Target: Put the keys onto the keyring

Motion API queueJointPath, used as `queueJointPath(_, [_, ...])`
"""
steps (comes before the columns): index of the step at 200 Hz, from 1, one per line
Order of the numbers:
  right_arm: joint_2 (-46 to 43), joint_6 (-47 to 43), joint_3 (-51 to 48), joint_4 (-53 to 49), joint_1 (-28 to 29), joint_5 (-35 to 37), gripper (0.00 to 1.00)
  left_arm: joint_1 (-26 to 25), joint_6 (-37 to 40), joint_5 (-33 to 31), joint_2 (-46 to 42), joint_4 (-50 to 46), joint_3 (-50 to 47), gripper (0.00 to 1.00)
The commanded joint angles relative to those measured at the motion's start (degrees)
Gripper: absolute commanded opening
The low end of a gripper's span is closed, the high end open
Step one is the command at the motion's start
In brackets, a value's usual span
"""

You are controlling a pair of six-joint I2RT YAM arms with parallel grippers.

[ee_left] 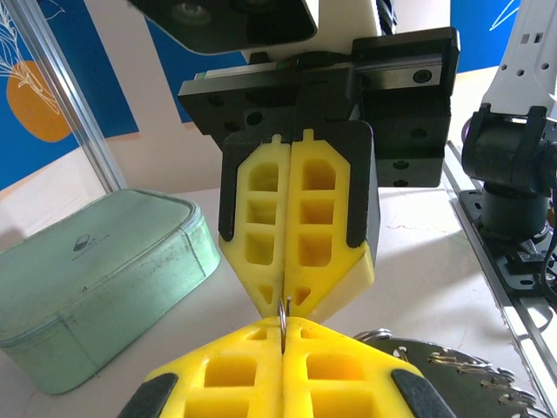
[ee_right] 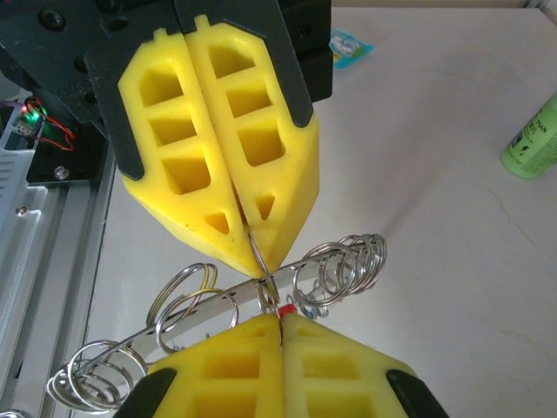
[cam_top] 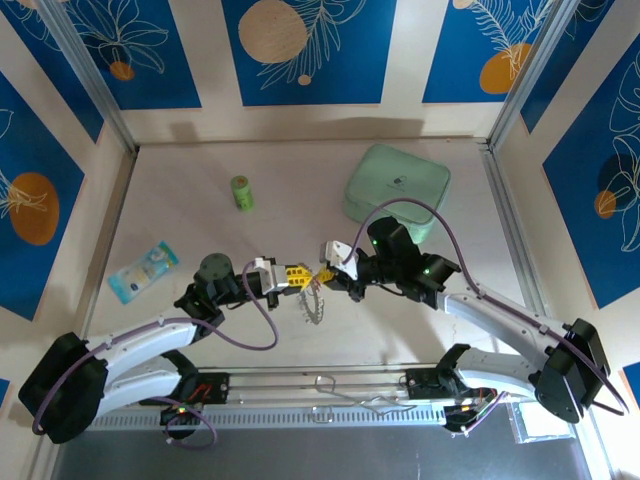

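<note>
The keyring (cam_top: 313, 303) hangs above the table's middle between both grippers; it is a metal band fringed with small silvery rings (ee_right: 218, 305) (ee_left: 452, 361). My left gripper (cam_top: 298, 275) (ee_left: 284, 329) is shut on a thin wire loop of the ring. Tip to tip against it, my right gripper (cam_top: 322, 275) (ee_right: 280, 320) is shut on the same loop. A bit of a key's red tag (ee_right: 285, 307) peeks out at the right gripper's tips; I cannot tell whether it is pinched. The rest of the keys is hidden behind the fingers.
A pale green zip pouch (cam_top: 397, 185) lies at the back right. A small green cylinder (cam_top: 241, 192) stands at the back, and a blue-and-white packet (cam_top: 143, 270) lies at the left. A metal rail (cam_top: 330, 385) runs along the near edge.
</note>
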Motion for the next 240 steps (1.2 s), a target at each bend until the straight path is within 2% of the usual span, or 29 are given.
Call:
queueJointPath(1, [1.5,-1.1,1.2,-0.3,0.9,-1.0,0.07,-1.1,0.8,1.3,0.4,3.0,2.2,0.00])
queueJointPath(22, [1.3,-0.8,0.7,0.4,0.9,-1.0,0.13,-1.3,1.5,0.5,0.3,3.0,2.2,0.00])
queueJointPath(48, [-1.3,-0.5,-1.2,2.3,0.3,-1.6,0.26,-1.7,2.4,-0.1,0.1,1.8,2.1,0.00])
queueJointPath(81, [-3.5,-0.7,-3.2,4.3,-0.1,-3.2,0.28,-2.0,2.3,0.2,0.7,1.6,2.1,0.00])
queueJointPath(100, [-3.0,-0.5,-2.9,4.4,-0.1,-4.0,0.26,-2.3,2.3,0.5,1.1,1.3,2.4,0.00])
queueJointPath(143, [-2.3,-0.7,-2.5,4.6,-0.1,-4.6,0.15,-2.6,2.1,0.6,1.3,1.8,2.6,0.00])
queueJointPath(178, [-2.2,-1.9,-2.2,3.8,-0.1,-4.9,0.00,-2.7,1.9,1.2,1.0,1.2,2.8,0.00])
queueJointPath(198, [-1.9,-3.5,-0.7,1.5,-0.1,-3.9,0.00,-2.7,2.6,-1.8,0.2,-2.2,3.2,0.00])
queueJointPath(213, [-1.7,-5.0,0.9,-1.2,0.0,-2.2,0.00,-2.7,4.1,-4.7,-1.0,-8.6,4.2,0.18])
queueJointPath(240, [-0.8,-7.7,4.7,-8.8,0.4,-0.2,0.00,-2.7,6.5,-5.3,-2.1,-20.9,7.7,0.24])
